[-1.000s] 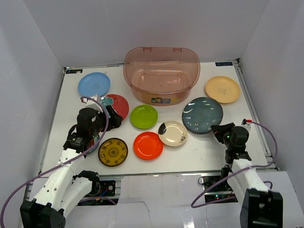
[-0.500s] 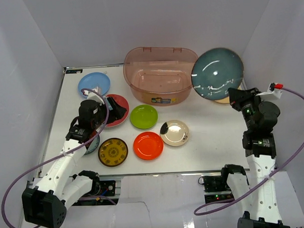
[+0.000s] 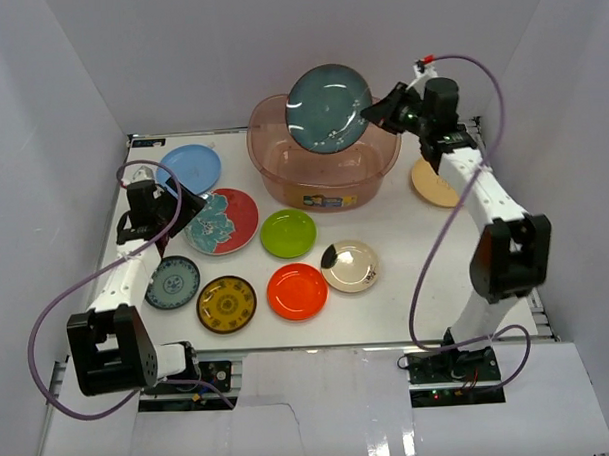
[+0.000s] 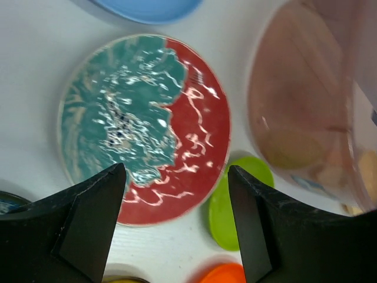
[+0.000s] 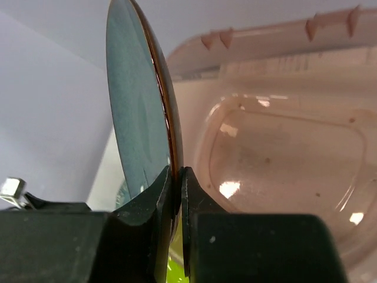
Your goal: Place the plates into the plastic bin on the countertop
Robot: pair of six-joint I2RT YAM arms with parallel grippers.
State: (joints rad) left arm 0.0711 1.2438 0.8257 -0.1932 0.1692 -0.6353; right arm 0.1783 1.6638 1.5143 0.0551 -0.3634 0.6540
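My right end effector (image 5: 177,177) is clamped on the rim of the dark grey plate (image 3: 328,107), holding it on edge & tilted over the plastic bin (image 3: 282,159), which sits at the far middle of the counter (image 3: 426,274). My left end effector (image 4: 177,200) hangs w/ jaws wide apart over the left edge of the red-and-teal plate (image 4: 141,118), which lies flat just left of the bin. The green plate (image 3: 288,233), orange plate (image 3: 297,290) & cream plate (image 3: 347,267) lie flat on the counter, on the near side of the bin.
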